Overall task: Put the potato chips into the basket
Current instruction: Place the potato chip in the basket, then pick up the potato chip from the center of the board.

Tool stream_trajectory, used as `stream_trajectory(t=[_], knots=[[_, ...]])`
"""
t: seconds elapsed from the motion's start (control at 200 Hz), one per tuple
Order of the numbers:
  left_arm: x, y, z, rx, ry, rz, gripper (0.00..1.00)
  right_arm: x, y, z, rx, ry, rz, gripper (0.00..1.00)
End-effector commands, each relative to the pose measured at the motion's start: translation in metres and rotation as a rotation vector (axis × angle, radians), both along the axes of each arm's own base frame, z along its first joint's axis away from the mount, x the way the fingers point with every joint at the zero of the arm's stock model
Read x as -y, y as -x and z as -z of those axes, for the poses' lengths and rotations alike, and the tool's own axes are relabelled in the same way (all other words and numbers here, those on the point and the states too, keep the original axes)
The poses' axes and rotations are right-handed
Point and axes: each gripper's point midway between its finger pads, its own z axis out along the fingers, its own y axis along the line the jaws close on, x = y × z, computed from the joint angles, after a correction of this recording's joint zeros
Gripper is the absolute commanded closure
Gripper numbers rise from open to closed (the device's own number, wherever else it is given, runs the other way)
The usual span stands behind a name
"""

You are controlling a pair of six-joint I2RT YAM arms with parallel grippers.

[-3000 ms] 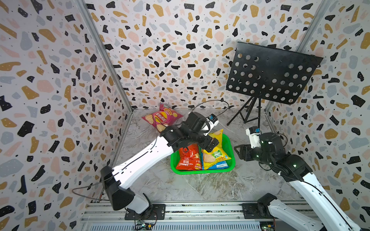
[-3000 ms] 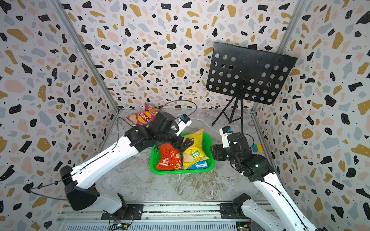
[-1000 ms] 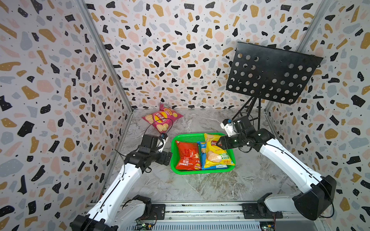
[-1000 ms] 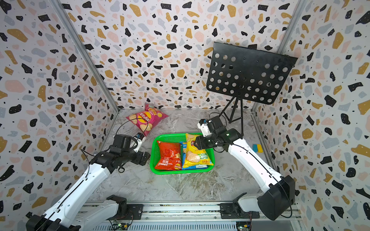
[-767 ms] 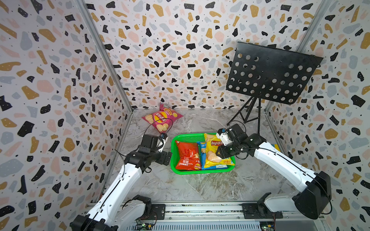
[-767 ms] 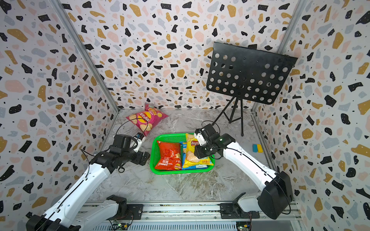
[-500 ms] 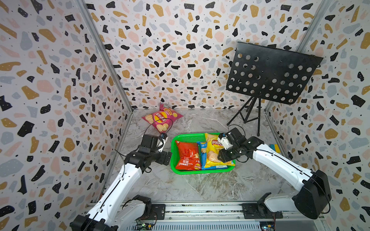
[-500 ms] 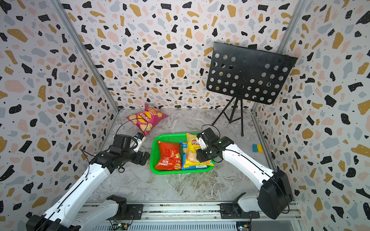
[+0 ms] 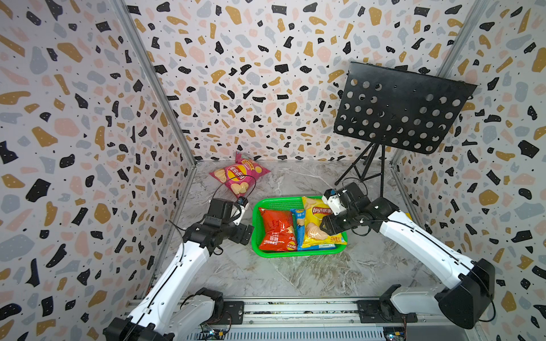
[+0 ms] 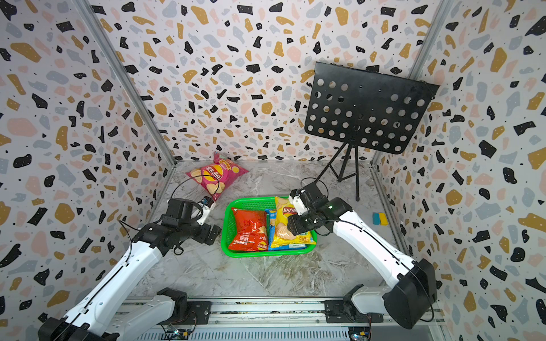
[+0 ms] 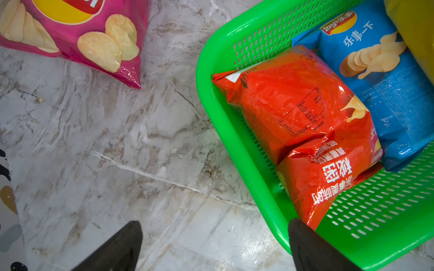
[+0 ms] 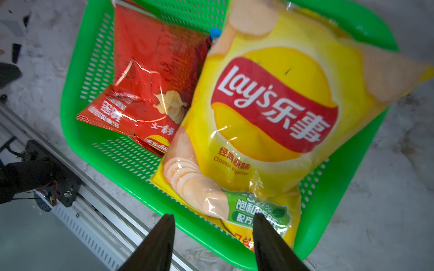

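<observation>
The green basket (image 9: 280,200) (image 10: 251,202) holds three potato chips bags: red (image 9: 276,228) at the left, blue (image 9: 297,227) in the middle, mostly covered, and yellow (image 9: 316,217) on the right. A larger pink bag (image 9: 237,175) (image 10: 214,175) lies on the floor at the back left, outside the basket. My right gripper (image 9: 323,227) (image 12: 213,215) hovers over the yellow bag (image 12: 270,112), jaws apart, nothing between them. My left gripper (image 9: 246,233) (image 11: 215,223) is wide open beside the basket's left rim (image 11: 237,140), one fingertip over that rim.
A black perforated music stand (image 9: 399,112) on a tripod stands at the back right. A small blue-and-yellow block (image 10: 379,218) lies by the right wall. Patterned walls close three sides; a metal rail (image 9: 295,308) runs along the front.
My right gripper has stayed over the yellow bag. The left arm, withdrawn from the basket earlier, has stayed still.
</observation>
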Motion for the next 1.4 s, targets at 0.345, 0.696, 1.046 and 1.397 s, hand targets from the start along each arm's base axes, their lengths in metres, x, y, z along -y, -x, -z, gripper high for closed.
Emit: stream_trajectory(t=[0.345, 0.696, 1.046, 1.397], knots=[[-0.058, -0.126, -0.04, 0.052, -0.153, -0.225, 0.01, -0.002, -0.002, -0.055, 0.105, -0.146, 0.071, 0.42], [-0.064, -0.169, 0.027, -0.078, -0.04, -0.244, 0.07, -0.001, 0.0, -0.049, 0.094, -0.143, 0.074, 0.42], [-0.072, -0.213, 0.067, -0.109, 0.021, -0.434, 0.13, -0.005, -0.003, -0.056, 0.105, -0.166, 0.075, 0.42], [-0.069, -0.236, 0.103, -0.178, 0.057, -0.489, 0.16, 0.001, -0.003, -0.059, 0.123, -0.142, 0.081, 0.42]])
